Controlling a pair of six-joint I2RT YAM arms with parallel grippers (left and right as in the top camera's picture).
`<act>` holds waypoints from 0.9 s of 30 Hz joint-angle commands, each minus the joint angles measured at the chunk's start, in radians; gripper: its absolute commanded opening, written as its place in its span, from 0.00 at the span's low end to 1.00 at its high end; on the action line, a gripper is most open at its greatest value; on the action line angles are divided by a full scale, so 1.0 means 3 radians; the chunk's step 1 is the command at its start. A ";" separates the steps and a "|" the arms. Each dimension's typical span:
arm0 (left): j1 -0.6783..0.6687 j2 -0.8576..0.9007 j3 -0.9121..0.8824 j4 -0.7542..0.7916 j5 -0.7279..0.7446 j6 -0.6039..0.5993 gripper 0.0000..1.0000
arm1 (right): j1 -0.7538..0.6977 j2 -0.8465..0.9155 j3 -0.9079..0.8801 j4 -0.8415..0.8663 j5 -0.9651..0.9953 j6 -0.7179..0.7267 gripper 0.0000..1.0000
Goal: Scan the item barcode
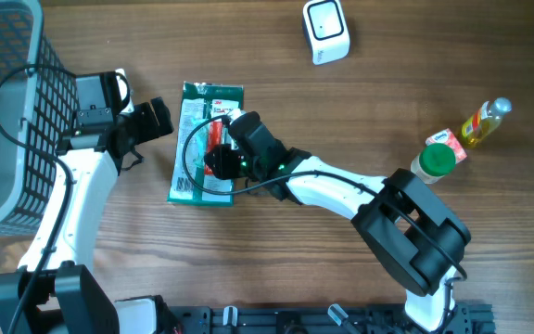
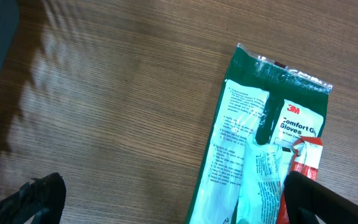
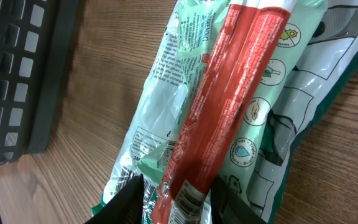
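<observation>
**Right gripper (image 3: 176, 196) over the glove pack (image 1: 197, 97)**

Two dark fingers (image 3: 124, 202) of the right gripper are closest to us. They stand one on each side of a long red strip (image 3: 229, 93). We cannot tell if they squeeze it or only sit beside it. We see the red strip lying on top of the green glove pack. The pack lies flat on the wooden table (image 1: 341, 111), near the grey basket (image 1: 7, 111). Just beside the pack is the left gripper (image 1: 156, 119), with its fingers (image 2: 36, 199) spread wide apart. We see the white scanner (image 1: 325, 31) well apart from the pack, on the far side of the table. On the right sit a yellow bottle (image 1: 486, 121) and a green-lidded jar (image 1: 437, 160).
</observation>
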State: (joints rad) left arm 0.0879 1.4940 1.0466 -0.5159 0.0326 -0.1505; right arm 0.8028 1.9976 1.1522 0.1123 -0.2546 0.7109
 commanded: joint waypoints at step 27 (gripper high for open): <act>0.0019 -0.0004 0.0024 0.0009 0.0039 0.0053 1.00 | -0.0464 -0.0510 0.0017 -0.1684 0.0341 -0.0173 0.04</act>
State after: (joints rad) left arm 0.0879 1.4940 1.0466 -0.5152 0.0326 -0.1505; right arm 0.7132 1.8545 1.1542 -0.3496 -0.1928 0.6682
